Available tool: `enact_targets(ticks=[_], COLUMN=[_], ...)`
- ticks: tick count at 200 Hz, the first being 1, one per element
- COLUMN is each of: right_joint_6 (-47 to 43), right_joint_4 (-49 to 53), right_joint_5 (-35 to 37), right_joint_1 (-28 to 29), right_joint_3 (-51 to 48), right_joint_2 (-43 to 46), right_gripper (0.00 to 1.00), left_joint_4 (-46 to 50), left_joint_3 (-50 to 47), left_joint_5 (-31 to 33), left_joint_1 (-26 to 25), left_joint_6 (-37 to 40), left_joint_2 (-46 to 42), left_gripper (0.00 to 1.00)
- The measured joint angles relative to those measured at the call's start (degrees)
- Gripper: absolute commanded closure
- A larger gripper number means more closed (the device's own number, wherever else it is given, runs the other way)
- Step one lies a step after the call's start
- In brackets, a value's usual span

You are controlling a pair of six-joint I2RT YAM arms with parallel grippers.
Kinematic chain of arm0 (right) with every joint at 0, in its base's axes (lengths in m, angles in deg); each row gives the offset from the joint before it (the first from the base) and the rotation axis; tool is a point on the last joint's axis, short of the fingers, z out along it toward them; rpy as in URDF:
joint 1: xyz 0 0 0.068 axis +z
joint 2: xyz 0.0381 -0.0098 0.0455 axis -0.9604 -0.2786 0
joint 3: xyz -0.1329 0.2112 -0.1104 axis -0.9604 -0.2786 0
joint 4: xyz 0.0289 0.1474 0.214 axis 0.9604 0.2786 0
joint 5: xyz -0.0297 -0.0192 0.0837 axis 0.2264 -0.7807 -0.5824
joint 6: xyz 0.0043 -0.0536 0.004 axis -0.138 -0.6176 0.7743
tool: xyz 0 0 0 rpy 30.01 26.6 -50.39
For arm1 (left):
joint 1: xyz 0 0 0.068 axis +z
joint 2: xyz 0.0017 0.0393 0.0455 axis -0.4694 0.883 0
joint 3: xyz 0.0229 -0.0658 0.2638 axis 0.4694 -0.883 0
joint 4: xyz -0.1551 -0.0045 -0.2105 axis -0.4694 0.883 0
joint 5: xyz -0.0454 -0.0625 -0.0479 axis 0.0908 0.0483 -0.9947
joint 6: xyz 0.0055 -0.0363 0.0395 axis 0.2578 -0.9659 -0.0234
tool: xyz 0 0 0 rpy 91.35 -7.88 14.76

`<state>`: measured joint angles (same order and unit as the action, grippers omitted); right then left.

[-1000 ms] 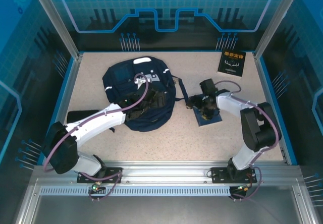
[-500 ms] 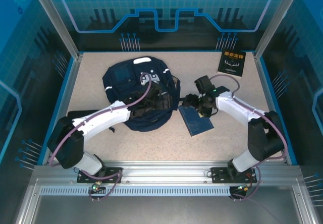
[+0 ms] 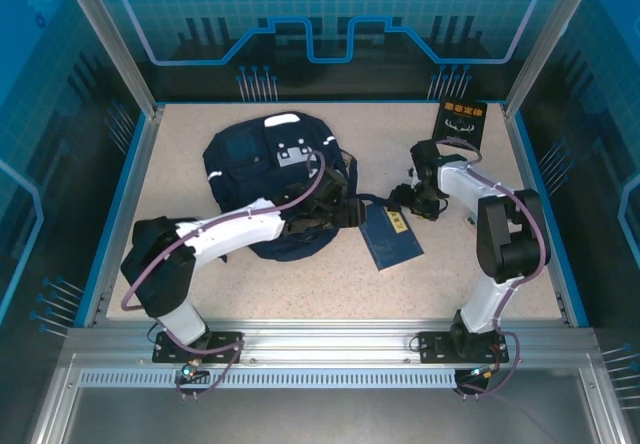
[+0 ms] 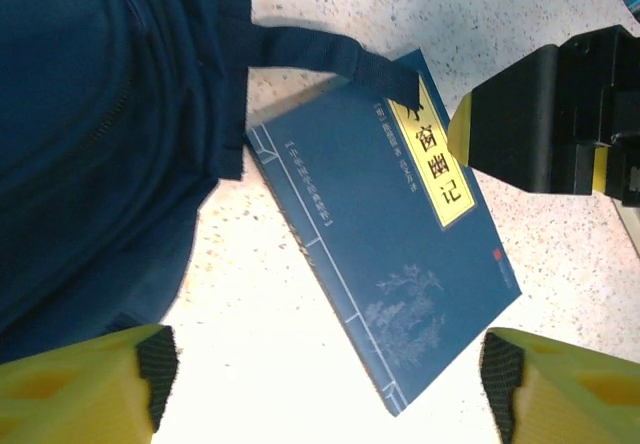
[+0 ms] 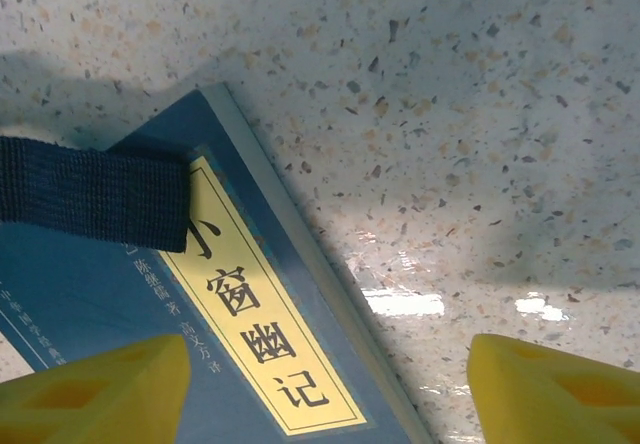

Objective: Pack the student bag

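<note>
- student bag (image 3: 265, 179) lies centre-left of the top view, its strap (image 5: 95, 204) draped on the blue book (image 3: 392, 242) at its right.
- left gripper (image 4: 320, 374) and right gripper (image 5: 325, 384) both spread wide, empty, over the book, probably to grab it.

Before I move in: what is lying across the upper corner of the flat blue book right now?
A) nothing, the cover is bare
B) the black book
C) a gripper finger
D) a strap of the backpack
D: a navy woven strap from the student bag lies over the corner of the blue book, beside its yellow title label.
</note>
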<state>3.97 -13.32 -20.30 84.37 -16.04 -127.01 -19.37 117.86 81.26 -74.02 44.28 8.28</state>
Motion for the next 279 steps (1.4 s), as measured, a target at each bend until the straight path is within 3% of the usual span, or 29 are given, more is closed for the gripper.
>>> enact_targets(ticks=[8, 83, 174, 279], right_joint_6=[0.11, 0.37, 6.99, 6.84], right_joint_4=[-0.04, -0.28, -0.31, 0.70], right_joint_5=[-0.04, -2.05, -4.31, -6.27], right_joint_1=[0.00, 0.26, 3.45, 3.41], right_joint_3=[-0.33, -5.77, -18.91, -18.56], right_joint_2=[-0.11, 0.33, 12.48, 11.34], right_gripper=[0.44, 0.64, 0.62, 0.56], left_joint_4=[-0.09, 0.46, 4.37, 6.34], left_joint_3=[0.55, 6.84, 13.51, 15.28], left_joint_5=[-0.76, -4.74, -5.05, -4.57], left_joint_1=[-0.17, -2.36, -3.19, -3.23], left_joint_6=[-0.59, -3.02, -2.95, -2.82], left_joint_2=[0.85, 11.06, 23.17, 24.33], left_gripper=[0.29, 0.40, 0.53, 0.62])
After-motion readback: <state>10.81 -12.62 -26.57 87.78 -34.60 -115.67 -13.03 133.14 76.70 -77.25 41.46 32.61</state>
